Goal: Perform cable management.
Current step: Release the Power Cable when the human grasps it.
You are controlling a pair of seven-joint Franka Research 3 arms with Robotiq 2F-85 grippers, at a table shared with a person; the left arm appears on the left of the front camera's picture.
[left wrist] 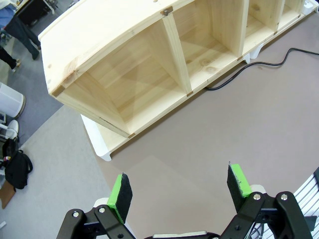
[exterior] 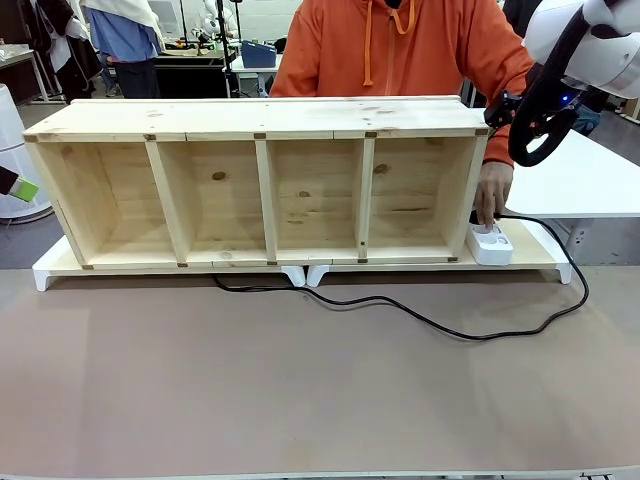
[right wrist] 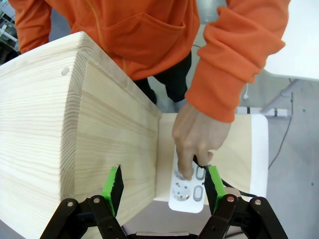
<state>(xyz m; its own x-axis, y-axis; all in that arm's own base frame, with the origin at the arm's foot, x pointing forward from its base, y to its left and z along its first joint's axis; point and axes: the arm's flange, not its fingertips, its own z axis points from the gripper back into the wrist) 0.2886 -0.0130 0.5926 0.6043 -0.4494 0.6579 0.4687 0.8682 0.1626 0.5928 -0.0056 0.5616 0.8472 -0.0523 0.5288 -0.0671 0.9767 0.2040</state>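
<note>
The black cable (exterior: 450, 328) leaves the white power strip (exterior: 490, 243), loops round the right end of the white base board and snakes left across the brown table to the shelf's foot (exterior: 215, 282). The person's hand (exterior: 491, 195) presses on the strip. My right gripper (right wrist: 164, 184) hovers open above the strip (right wrist: 187, 191) and that hand (right wrist: 197, 134), beside the shelf's end wall (right wrist: 75, 124). My left gripper (left wrist: 179, 186) hangs open over bare table near the shelf's left end (left wrist: 124, 64), well away from the cable (left wrist: 249, 67). Its green pad (exterior: 22, 188) peeks in at the left edge.
The wooden shelf (exterior: 260, 118) with several open compartments lies along the far half of the table on a white base board (exterior: 535, 255). A person in an orange hoodie (exterior: 400, 50) stands behind it. My right arm's thick black hose (exterior: 540, 125) hangs at the shelf's right end.
</note>
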